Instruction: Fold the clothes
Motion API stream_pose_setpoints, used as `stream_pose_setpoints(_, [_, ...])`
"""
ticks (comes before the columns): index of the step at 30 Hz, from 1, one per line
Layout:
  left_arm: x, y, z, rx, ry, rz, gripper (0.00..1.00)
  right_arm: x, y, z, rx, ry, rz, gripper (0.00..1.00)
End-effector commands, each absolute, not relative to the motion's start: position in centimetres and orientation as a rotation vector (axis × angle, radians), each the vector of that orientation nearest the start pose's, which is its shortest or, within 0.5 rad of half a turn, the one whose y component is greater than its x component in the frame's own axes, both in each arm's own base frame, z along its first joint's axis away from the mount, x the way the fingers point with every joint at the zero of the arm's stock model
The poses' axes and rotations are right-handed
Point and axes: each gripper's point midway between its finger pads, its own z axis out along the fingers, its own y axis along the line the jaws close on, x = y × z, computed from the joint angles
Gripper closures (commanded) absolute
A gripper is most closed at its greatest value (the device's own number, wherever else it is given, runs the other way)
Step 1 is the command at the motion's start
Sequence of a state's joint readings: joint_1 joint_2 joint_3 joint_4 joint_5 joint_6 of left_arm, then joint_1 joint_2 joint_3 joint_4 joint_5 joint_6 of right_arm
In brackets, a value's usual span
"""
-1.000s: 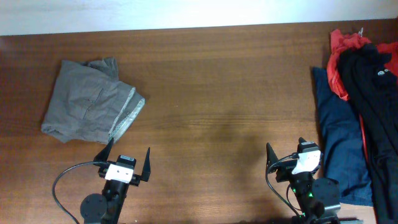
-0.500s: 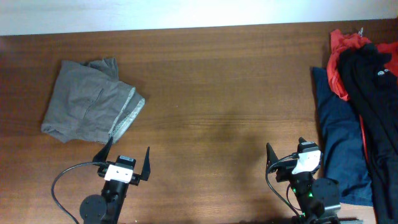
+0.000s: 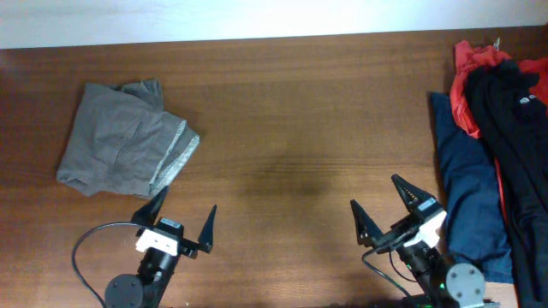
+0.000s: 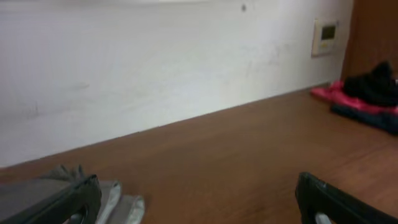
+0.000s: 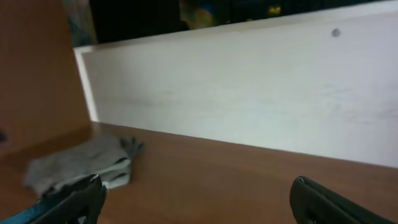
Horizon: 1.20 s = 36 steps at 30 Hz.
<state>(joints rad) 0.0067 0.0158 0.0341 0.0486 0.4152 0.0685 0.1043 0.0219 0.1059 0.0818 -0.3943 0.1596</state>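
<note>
A folded grey garment [image 3: 126, 139] lies at the left of the table; it also shows in the left wrist view [image 4: 112, 199] and the right wrist view [image 5: 81, 163]. A pile lies at the right edge: a black T-shirt with a small white logo [image 3: 518, 111], a red garment [image 3: 469, 77] and a navy one [image 3: 467, 201]. The pile shows far off in the left wrist view [image 4: 367, 93]. My left gripper [image 3: 184, 224] is open and empty near the front edge, below the grey garment. My right gripper [image 3: 383, 207] is open and empty, left of the navy garment.
The brown wooden table [image 3: 308, 111] runs between the grey garment and the pile. A white wall [image 4: 155, 68] stands along the far edge. A black cable [image 3: 81, 252] loops by the left arm's base.
Both grippers have stayed open. The right gripper has turned and shifted left, towards the table's middle. The left has lifted slightly. The clothes have not moved.
</note>
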Motion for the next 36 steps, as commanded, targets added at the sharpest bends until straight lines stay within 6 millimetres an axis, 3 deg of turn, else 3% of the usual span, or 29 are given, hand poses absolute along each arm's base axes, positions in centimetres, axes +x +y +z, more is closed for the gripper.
stream_pose_setpoints(1, [22.8, -6.0, 23.8, 0.283, 1.474, -0.273, 0.01, 22.2, 8.3, 25.2, -0.196, 1.514, 0.533, 0.01])
stream_pose_setpoints(6, [24.1, -5.9, 25.4, 0.259, 1.65, -0.298, 0.01, 24.5, 8.2, 25.8, -0.172, 1.728, 0.511, 0.01])
stream_pose_setpoints(10, [26.7, -6.3, 26.7, 0.251, 1.856, -0.36, 0.01, 27.7, 8.1, 27.1, -0.188, 1.976, 0.45, 0.01])
stream_pose_setpoints(13, [28.9, -7.6, 28.9, 0.296, 1.91, -0.451, 0.01, 29.7, 8.0, 27.3, -0.195, 2.163, 0.429, 0.01])
stream_pose_setpoints(18, [31.8, -8.3, 32.7, 0.33, 1.882, -0.494, 0.0, 31.2, 8.5, 24.3, -0.158, 2.438, 0.474, 0.01])
stream_pose_setpoints(22, [32.9, -8.3, 32.7, 0.339, 1.896, -0.483, 0.01, 32.8, 7.5, 22.3, -0.084, 2.569, 0.426, 0.01])
stream_pose_setpoints(25, [33.6, -6.6, 28.7, 0.243, 2.066, -0.41, 0.01, 35.1, 3.3, 21.7, 0.146, 2.649, 0.239, 0.01])
stream_pose_setpoints(26, [33.5, -6.3, 27.4, 0.225, 2.119, -0.4, 0.01, 35.7, 2.4, 21.8, 0.177, 2.656, 0.205, 0.01])
stream_pose_setpoints(27, [33.2, -5.8, 24.9, 0.191, 2.228, -0.385, 0.01, 37.2, -0.2, 22.4, 0.282, 2.659, 0.137, 0.01])
stream_pose_setpoints(30, [33.0, -5.6, 21.4, 0.165, 2.367, -0.398, 0.01, 40.0, -4.4, 23.4, 0.449, 2.623, 0.101, 0.01])
stream_pose_setpoints(35, [34.0, -6.2, 20.6, 0.178, 2.374, -0.442, 0.01, 44.2, -14.6, 23.0, 0.839, 2.459, 0.061, 0.01])
stream_pose_setpoints(36, [34.5, -6.2, 21.1, 0.183, 2.346, -0.435, 0.01, 45.3, -18.7, 21.4, 0.984, 2.38, 0.062, 0.01])
